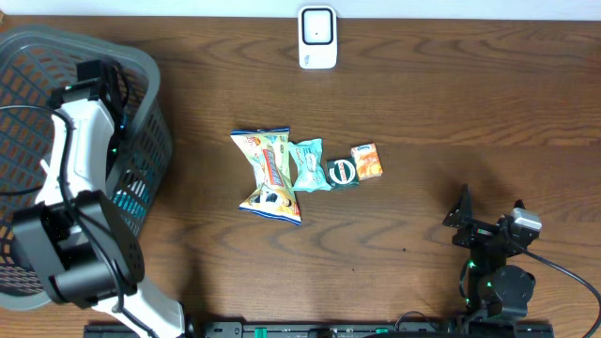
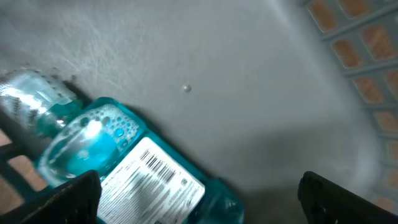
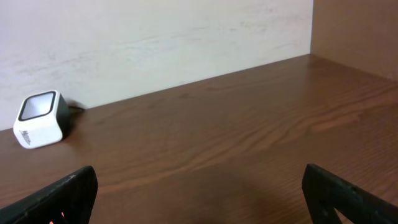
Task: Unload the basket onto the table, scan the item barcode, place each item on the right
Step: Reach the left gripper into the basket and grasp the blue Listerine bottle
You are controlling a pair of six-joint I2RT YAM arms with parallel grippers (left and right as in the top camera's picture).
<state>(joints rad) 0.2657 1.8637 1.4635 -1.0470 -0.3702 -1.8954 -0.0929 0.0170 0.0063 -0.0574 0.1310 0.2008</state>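
The left wrist view looks down on a teal liquid bottle [image 2: 93, 146] lying on its side on the grey floor of the basket [image 2: 249, 74]. Its white label with a barcode [image 2: 155, 165] faces up. My left gripper [image 2: 199, 199] hangs open above the bottle's lower end, touching nothing. From overhead the left arm reaches into the grey basket [image 1: 150, 103], and the bottle is hidden there. The white scanner [image 1: 317, 38] stands at the table's far edge. My right gripper [image 1: 490, 208] rests open and empty at the front right, with the scanner [image 3: 38, 119] far off to its left.
A yellow snack bag [image 1: 268, 174], a teal packet [image 1: 308, 164], a small dark packet [image 1: 342, 172] and an orange packet [image 1: 367, 161] lie in a row mid-table. The basket's lattice wall [image 2: 367, 56] rises to the right of the left gripper.
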